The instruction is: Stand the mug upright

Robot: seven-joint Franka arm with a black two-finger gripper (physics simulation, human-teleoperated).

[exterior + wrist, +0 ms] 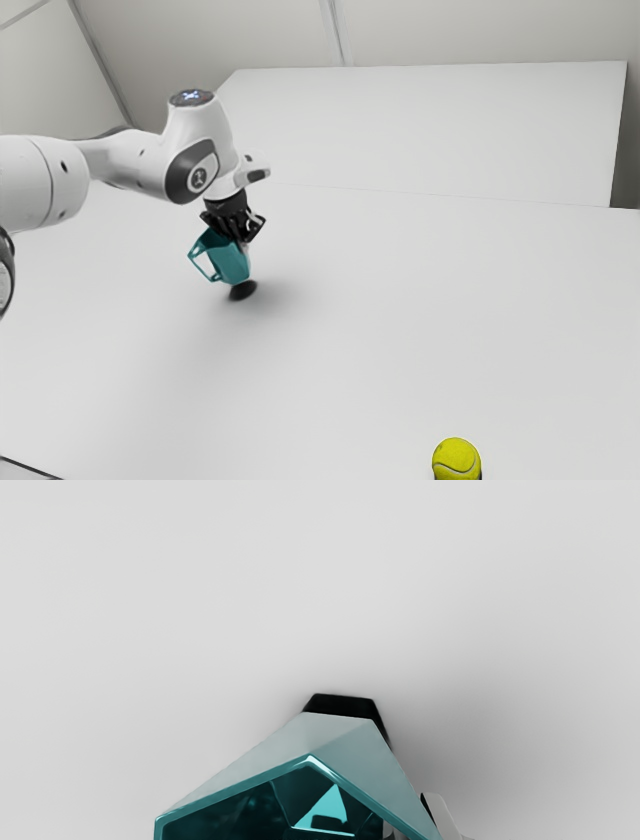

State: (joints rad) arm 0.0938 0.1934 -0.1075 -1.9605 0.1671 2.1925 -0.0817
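Jaws: the gripper point(243, 240) seems to be clenched on the wall of the mug point(230, 262), one finger inside and one outside.
Mug: teal, faceted, it leans under the gripper, its mouth toward the hand, its base down.
Handle: an angular handle point(200, 267), at the exterior view's left.
Dark patch: a black patch point(342, 705) is beside the mug's base.
Arm emblem: a round emblem point(201, 178) is on the joint, too small to read.
Tennis ball: yellow point(456, 458), on the table point(400, 300), well apart from the mug.
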